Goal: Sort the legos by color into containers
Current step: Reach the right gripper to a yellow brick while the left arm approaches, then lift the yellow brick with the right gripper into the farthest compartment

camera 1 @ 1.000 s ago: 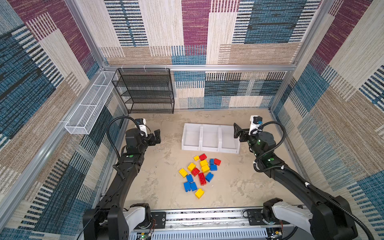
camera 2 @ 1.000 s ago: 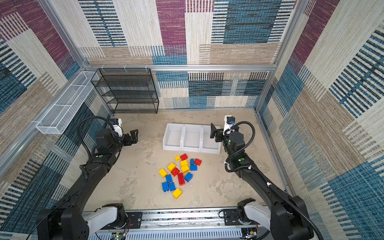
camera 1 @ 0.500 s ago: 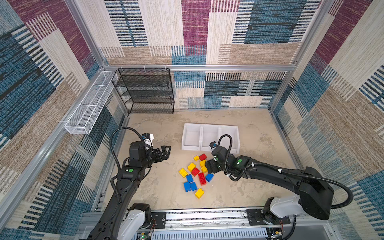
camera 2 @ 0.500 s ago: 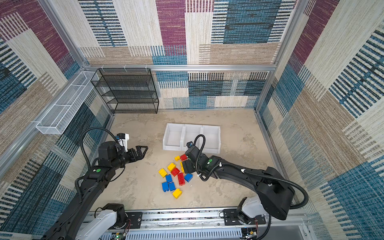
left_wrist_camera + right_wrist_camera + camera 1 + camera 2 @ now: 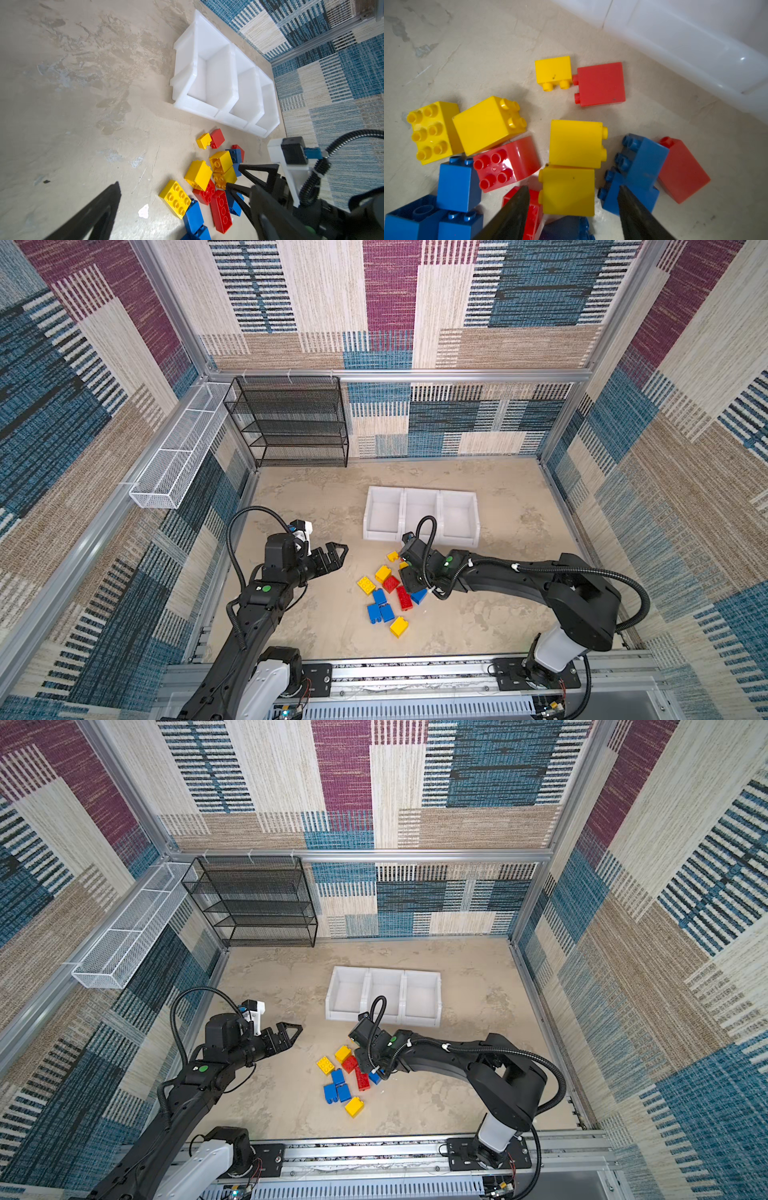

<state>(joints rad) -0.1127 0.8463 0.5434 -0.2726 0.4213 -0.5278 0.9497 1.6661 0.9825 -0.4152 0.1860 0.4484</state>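
left gripper (image 5: pixel 340 556) wide, right gripper (image 5: pixel 573 187) ajar

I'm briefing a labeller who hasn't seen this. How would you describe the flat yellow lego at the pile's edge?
Find the row of three white bins; the lego pile lies just in front. On the pile's edge toward the left gripper lies a yellow brick, flat, six studs up; its yellow neighbours are taller blocks tipped on their sides.

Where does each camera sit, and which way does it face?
Top views: high overhead, looking down; left arm, right arm, left gripper, bins.
Left wrist: on left arm, facing legos and bins; its own finger, right gripper.
Right wrist: low over legos, facing down; fingers straddle a yellow brick.
Shared: all four show the legos.
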